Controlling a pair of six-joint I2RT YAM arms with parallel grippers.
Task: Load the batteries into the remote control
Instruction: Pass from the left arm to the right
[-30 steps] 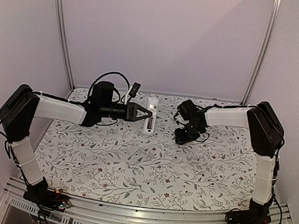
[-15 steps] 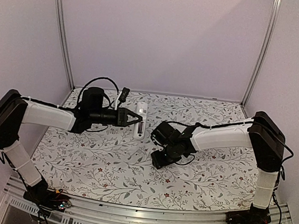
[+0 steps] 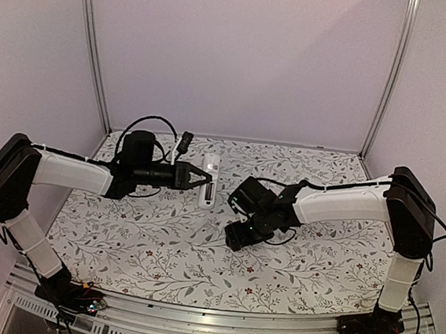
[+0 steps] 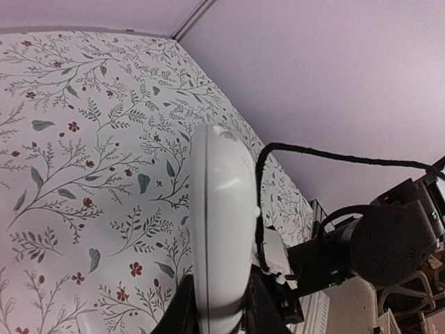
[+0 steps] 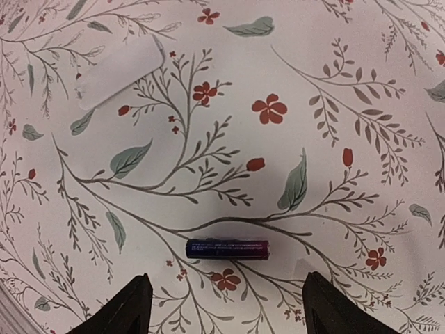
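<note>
My left gripper (image 3: 203,178) is shut on the white remote control (image 3: 209,183) and holds it above the table at the back middle. In the left wrist view the remote (image 4: 219,229) stands edge-on between the dark fingers (image 4: 182,313). My right gripper (image 3: 234,236) points down at the table in the middle. It is open and empty. In the right wrist view one dark blue and purple battery (image 5: 227,248) lies flat on the cloth just ahead of the gap between the two fingertips (image 5: 132,306). The battery is not touched. A second battery is not in view.
A small flat white plastic piece (image 5: 118,69) lies on the flowered cloth (image 3: 161,240), up and left of the battery in the right wrist view. The right arm and its cable (image 4: 389,236) show beside the remote in the left wrist view. Walls and metal posts enclose the table.
My left gripper drew back to the left with the remote. My right gripper swung from the back right to the middle of the table and came over the battery.
</note>
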